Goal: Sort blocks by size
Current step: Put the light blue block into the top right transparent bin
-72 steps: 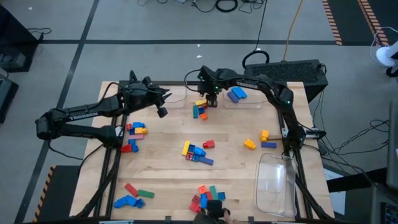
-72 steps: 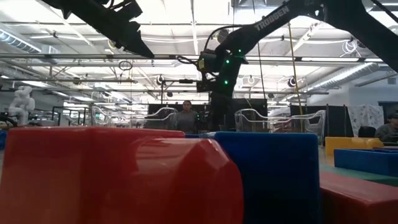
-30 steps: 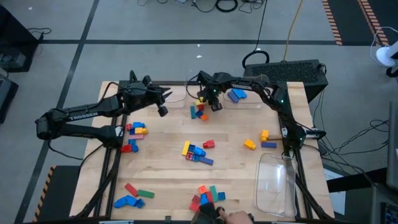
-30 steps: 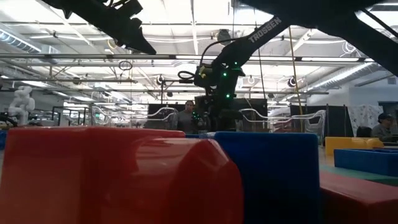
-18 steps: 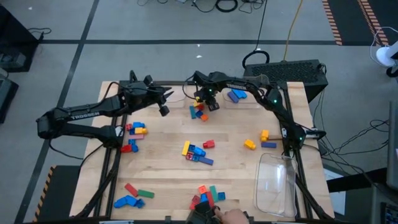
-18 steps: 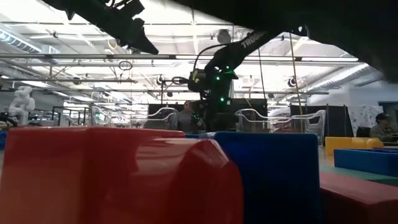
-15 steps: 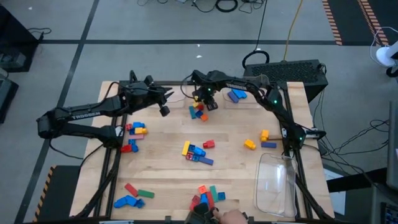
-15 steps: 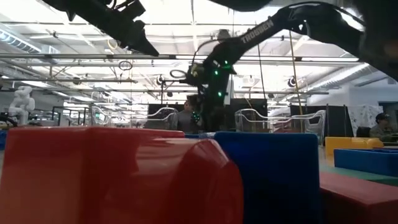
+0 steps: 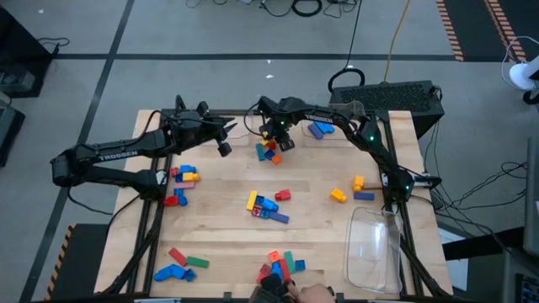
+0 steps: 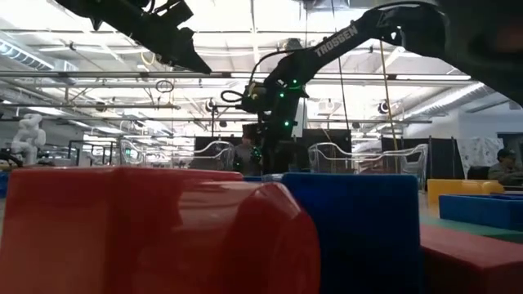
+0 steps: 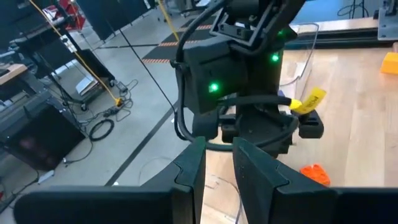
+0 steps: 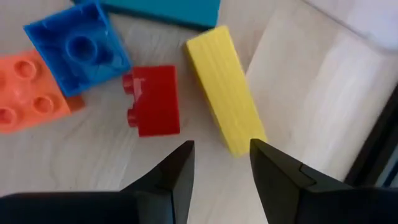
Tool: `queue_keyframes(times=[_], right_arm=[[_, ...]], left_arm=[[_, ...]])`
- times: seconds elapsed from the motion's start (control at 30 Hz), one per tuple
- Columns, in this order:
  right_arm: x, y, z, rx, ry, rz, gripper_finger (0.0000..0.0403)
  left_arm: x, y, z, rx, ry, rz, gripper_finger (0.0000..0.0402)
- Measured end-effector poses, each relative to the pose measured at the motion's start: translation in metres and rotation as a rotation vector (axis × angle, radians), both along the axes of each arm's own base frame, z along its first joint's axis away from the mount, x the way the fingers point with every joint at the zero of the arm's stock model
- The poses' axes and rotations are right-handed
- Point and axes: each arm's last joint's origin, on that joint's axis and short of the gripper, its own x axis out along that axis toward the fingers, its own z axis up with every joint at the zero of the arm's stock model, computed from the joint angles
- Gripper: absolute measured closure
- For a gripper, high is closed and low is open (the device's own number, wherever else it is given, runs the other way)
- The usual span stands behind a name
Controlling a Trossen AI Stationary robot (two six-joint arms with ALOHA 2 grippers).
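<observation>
Barely started: blocks [image 9: 268,206] lie scattered around the clear tray [image 9: 373,249], right gripper [image 12: 219,163] spread, holding nothing.

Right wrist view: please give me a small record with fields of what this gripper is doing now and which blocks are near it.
right gripper: open, holds nothing, above the wood by the far edge of the table
between its fingers: end of yellow block
beside it: red block, blue block, orange block
beyond them: teal block
left gripper: waits off to the left, holds nothing
</observation>
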Motion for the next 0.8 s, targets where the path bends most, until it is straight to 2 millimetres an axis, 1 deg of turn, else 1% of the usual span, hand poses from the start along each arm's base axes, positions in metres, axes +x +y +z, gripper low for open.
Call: queue_keyframes(times=[0.1,0.2,0.3,0.33,0.43,0.53,0.67,0.8], right_arm=[[-0.001,0.001,0.003,-0.026,0.014,-0.089,0.0282],[-0.007,0.004,0.015,-0.002,0.024,-0.176,0.0325],[-0.020,0.006,0.033,0.120,0.011,-0.230,0.0382],[-0.024,0.006,0.039,0.166,0.002,-0.249,0.0392],[-0.037,0.004,0.060,0.252,-0.025,-0.342,0.0392],[-0.051,0.007,0.085,0.270,-0.043,-0.427,0.0393],[-0.065,0.018,0.120,0.266,-0.100,-0.472,0.0401],[-0.082,0.030,0.161,0.214,-0.196,-0.505,0.0402]], left_arm=[[0.002,-0.001,-0.004,-0.038,0.010,-0.040,0.0317],[0.011,0.001,-0.012,-0.066,0.036,-0.100,0.0321],[0.024,0.005,-0.024,-0.073,0.060,-0.137,0.0334],[0.028,0.007,-0.028,-0.080,0.064,-0.148,0.0339],[0.042,0.011,-0.041,-0.092,0.064,-0.164,0.0348],[0.053,0.015,-0.053,-0.137,0.046,-0.149,0.0349],[0.063,0.019,-0.068,-0.174,0.048,-0.136,0.0349],[0.076,0.024,-0.082,-0.239,0.095,-0.114,0.0351]])
